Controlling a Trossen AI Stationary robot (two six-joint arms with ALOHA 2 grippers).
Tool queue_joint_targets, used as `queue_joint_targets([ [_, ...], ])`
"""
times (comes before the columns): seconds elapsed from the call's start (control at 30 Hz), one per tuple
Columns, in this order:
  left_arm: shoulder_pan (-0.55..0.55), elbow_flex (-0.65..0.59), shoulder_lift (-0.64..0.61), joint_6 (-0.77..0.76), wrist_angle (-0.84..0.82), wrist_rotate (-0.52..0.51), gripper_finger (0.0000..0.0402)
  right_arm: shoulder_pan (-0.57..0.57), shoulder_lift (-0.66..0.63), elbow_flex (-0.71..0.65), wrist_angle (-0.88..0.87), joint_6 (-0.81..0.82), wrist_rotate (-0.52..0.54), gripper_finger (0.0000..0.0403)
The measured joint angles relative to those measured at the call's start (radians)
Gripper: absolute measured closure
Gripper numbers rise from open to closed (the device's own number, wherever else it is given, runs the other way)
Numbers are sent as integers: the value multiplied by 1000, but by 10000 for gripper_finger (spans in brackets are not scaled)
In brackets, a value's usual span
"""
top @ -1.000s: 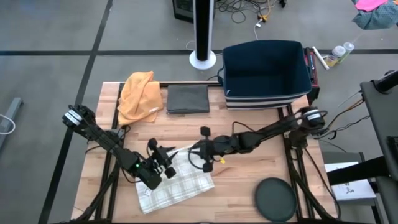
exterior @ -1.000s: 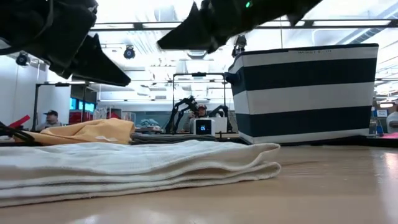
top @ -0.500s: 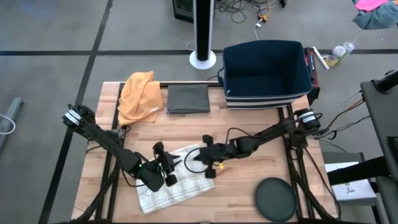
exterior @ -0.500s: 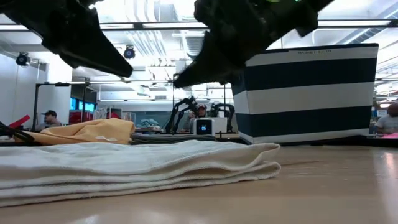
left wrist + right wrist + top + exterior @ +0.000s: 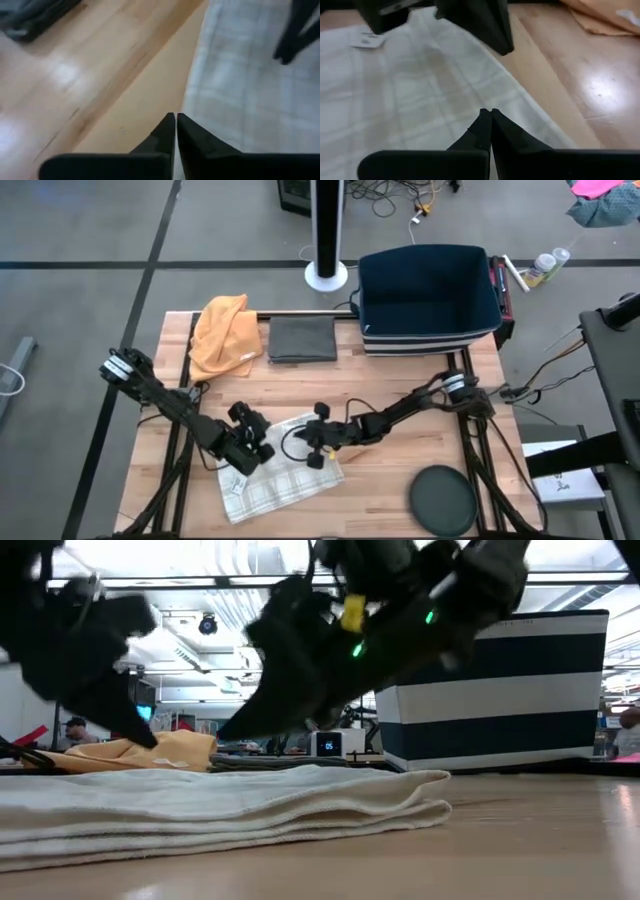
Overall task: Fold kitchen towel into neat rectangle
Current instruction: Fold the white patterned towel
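Note:
The white checked kitchen towel [image 5: 290, 477] lies folded in several layers on the wooden table, near its front left; it also shows in the low view [image 5: 200, 802]. My left gripper [image 5: 258, 450] is shut and sits just above the towel's far-left edge [image 5: 192, 95]. My right gripper [image 5: 297, 443] is shut and sits low over the towel's far part [image 5: 420, 95], facing the left gripper. In the low view both fingertips, left [image 5: 148, 740] and right [image 5: 225, 735], stand a little above the cloth.
An orange cloth [image 5: 225, 335] and a folded grey cloth [image 5: 302, 338] lie at the table's far edge. A navy striped bin [image 5: 428, 298] stands at the far right. A dark round disc [image 5: 445, 500] lies at the near right. Bare wood lies between.
Both grippers have come down toward the towel. My right gripper has gone toward the table's left and near edge, across the towel's far part. My left gripper has dropped to the towel's far-left edge. The towel has stayed where it was.

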Motion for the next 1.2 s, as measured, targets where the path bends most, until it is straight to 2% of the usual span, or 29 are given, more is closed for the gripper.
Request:
queue_joint_targets([
  [0.07, 1, -64, 0, 18, 112, 4, 396, -7, 39, 22, 71, -2, 16, 403],
  [0.2, -7, -176, 1, 111, 377, 35, 382, -32, 104, 49, 81, 16, 36, 403],
  [0.27, -8, -201, 0, 139, 424, 32, 380, -40, 126, 60, 96, 18, 69, 403],
  [0.37, -8, -218, 0, 143, 405, 16, 380, -45, 149, 63, 137, 9, 125, 403],
  [0.53, -6, -222, -1, 135, 348, -2, 379, -65, 175, 45, 144, 16, 135, 403],
  [0.7, -6, -169, -20, 92, 140, -1, 379, -86, 161, 12, 133, 2, 133, 403],
  [0.83, -7, -81, -80, 51, -44, -44, 379, -103, 137, -20, 123, -53, 117, 403],
  [0.97, -12, 3, -174, 169, -149, -106, 379, -119, 92, -47, 97, -104, 78, 403],
  [1.2, -12, 61, -341, 352, -119, -129, 380, -111, -87, -95, 96, -206, 118, 403],
])
